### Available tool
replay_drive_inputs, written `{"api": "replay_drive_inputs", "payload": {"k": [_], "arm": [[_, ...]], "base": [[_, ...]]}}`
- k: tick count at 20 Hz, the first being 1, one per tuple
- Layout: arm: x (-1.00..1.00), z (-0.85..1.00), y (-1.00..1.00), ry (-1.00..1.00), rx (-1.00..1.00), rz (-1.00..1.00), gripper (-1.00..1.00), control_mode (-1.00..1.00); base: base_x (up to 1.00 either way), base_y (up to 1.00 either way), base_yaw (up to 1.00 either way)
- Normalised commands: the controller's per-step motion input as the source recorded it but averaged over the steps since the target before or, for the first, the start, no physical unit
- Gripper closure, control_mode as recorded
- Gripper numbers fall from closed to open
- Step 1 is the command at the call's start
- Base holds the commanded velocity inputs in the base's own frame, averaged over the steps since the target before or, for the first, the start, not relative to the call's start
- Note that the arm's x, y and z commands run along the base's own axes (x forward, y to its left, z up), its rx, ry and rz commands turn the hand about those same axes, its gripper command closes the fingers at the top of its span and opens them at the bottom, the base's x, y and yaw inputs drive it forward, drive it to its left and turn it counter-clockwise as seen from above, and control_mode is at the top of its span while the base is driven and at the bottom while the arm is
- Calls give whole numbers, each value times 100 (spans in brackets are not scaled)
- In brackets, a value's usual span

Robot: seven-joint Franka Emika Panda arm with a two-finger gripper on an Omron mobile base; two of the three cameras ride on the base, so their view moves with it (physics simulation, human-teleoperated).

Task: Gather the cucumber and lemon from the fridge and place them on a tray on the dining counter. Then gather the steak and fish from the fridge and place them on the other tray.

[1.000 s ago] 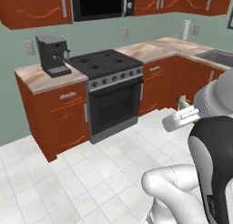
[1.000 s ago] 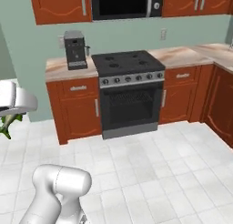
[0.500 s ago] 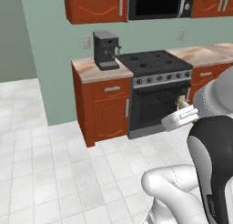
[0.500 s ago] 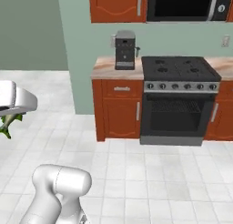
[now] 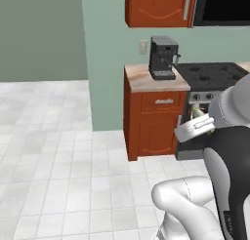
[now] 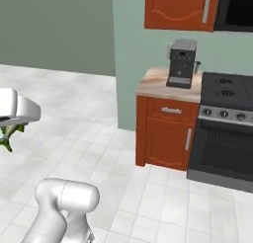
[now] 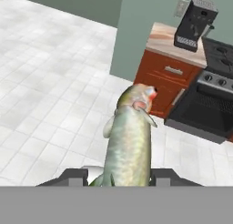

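At about nine o'clock in the right base view, a bit of green tail pokes out under the white hand: that is the fish (image 6: 8, 136), carried out at the arm's side, well above the tiled floor (image 6: 74, 118). It seems to be held there so it travels clear of the robot's own body while the base rolls through the kitchen; neither tray nor dining bench is in sight, so the drop-off is judged to be some way off.

In the hand view the fish (image 7: 129, 139) rises from six o'clock toward the centre, head at the far end, tail end down between the two dark tips. The claw (image 7: 119, 176) is set wide around the fish near its tail, one tip on each flank. Gripping near one end leaves most of the body sticking out, which could let it swing, though how firm the pinch is cannot really be told from here.

Further right, at about one o'clock, a coffee machine (image 7: 195, 23) stands on a short bench (image 7: 166, 40) above a red cabinet (image 7: 164, 79), with the stove (image 7: 211, 100) just beside it at three o'clock. These are only passing scenery.
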Motion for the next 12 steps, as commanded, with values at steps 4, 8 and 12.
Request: {"api": "replay_drive_inputs", "payload": {"k": [4, 8, 12], "arm": [[0, 0, 0, 0, 0, 0, 100, 100], [0, 0, 0, 0, 0, 0, 100, 100], [0, 0, 0, 0, 0, 0, 100, 100]], "base": [[79, -3, 41], [75, -2, 42], [70, -1, 46]]}}
